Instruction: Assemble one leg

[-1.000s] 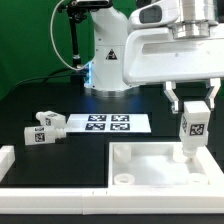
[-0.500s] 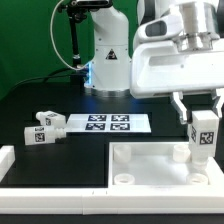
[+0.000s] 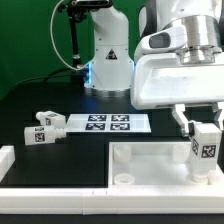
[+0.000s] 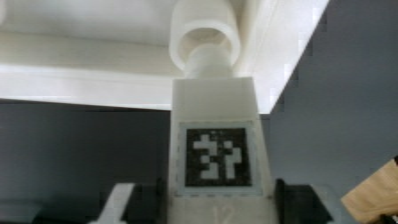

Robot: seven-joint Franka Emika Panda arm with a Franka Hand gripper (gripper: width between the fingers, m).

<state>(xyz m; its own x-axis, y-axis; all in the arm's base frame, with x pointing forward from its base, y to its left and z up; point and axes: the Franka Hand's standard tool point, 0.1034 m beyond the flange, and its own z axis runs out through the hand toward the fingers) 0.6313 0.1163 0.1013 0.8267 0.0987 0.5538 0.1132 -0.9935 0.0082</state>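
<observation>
- Gripper (image 3: 203,128): closed on the upper end of the leg (image 3: 207,152), one finger on each side. I hold nothing else.
- Leg: upright, over the tabletop (image 3: 150,152) at its corner on the exterior view's right. In the wrist view its free end lines up with a round socket (image 4: 210,42). I cannot tell whether they touch.
- Handling, my estimate: a small plastic block, light, stiff, and smooth enough to slip. It is best held on opposite flat faces near the top, which leaves the lower end free.
- Nearby: a loose leg (image 3: 47,120) and a second loose leg (image 3: 38,136) lie on the table (image 3: 40,100). The marker board (image 3: 105,124) lies beside them. All are well apart from my work.
- Obstructions: only the tabletop's raised rim is close to the socket.
</observation>
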